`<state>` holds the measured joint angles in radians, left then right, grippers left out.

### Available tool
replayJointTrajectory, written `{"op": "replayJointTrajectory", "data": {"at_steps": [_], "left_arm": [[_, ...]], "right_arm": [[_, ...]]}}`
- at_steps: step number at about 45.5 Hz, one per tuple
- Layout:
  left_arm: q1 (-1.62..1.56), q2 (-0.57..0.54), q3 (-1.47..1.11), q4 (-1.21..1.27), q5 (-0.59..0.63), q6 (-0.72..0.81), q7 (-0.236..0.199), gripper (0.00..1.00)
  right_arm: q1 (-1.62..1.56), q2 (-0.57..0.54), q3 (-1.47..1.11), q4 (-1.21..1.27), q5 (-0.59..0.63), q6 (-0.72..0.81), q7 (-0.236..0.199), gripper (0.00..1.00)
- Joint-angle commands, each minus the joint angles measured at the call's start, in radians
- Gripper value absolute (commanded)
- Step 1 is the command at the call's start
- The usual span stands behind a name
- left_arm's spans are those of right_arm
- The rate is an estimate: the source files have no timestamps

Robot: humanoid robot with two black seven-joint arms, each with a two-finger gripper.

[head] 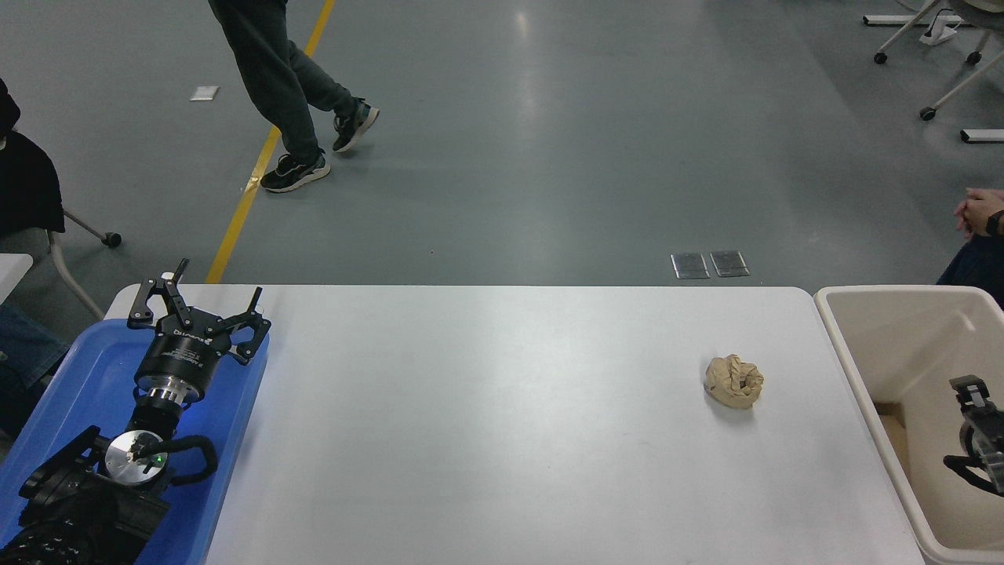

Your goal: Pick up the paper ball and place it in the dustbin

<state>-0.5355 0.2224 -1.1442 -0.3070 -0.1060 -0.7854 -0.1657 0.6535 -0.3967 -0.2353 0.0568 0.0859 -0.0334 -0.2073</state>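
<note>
The paper ball [734,380], a tan crumpled wad, lies on the white table [502,439] at the right, alone and untouched. The dustbin [867,310], a cream tub, stands just off the table's right end. My right gripper [976,420] comes in from the right edge and hangs over the dustbin's inside, well to the right of the ball. Only part of it shows. My left gripper [202,297] is open and empty, parked over the blue tray [78,369] at the lower left.
A person's legs [274,78] are on the floor beyond the table's far left. A seated person's hands [976,213] show at the right edge behind the dustbin. Chairs stand at the far left and top right.
</note>
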Motion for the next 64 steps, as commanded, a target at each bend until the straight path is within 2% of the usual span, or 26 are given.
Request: {"op": "replayJointTrajectory", "data": {"at_steps": [1, 26, 31, 36, 42, 52, 64], "left_arm": [[0.0, 0.0, 0.001, 0.0, 0.0, 0.0, 0.0, 0.99], [0.0, 0.0, 0.0, 0.0, 0.0, 0.0, 0.0, 0.99], [0.0, 0.0, 0.0, 0.0, 0.0, 0.0, 0.0, 0.99], [-0.001, 0.0, 0.003, 0.0, 0.002, 0.0, 0.002, 0.99], [-0.003, 0.0, 0.004, -0.001, 0.002, 0.0, 0.003, 0.99], [-0.003, 0.0, 0.004, -0.001, 0.002, 0.0, 0.003, 0.99], [-0.003, 0.0, 0.004, -0.001, 0.002, 0.0, 0.003, 0.99]], "right_arm": [[0.018, 0.002, 0.002, 0.0, 0.0, 0.001, 0.0, 1.0], [0.061, -0.016, 0.002, 0.031, 0.0, 0.021, 0.0, 1.0], [0.118, -0.1, -0.013, 0.115, 0.0, 0.023, 0.0, 1.0], [0.228, -0.191, -0.056, 0.305, -0.018, 0.023, -0.001, 1.0], [0.415, -0.271, -0.261, 0.555, -0.02, 0.035, -0.001, 1.0], [0.954, -0.22, -0.81, 0.879, -0.017, 0.259, 0.0, 1.0], [1.426, -0.081, -0.978, 1.251, -0.049, 0.504, 0.0, 1.0]]}}
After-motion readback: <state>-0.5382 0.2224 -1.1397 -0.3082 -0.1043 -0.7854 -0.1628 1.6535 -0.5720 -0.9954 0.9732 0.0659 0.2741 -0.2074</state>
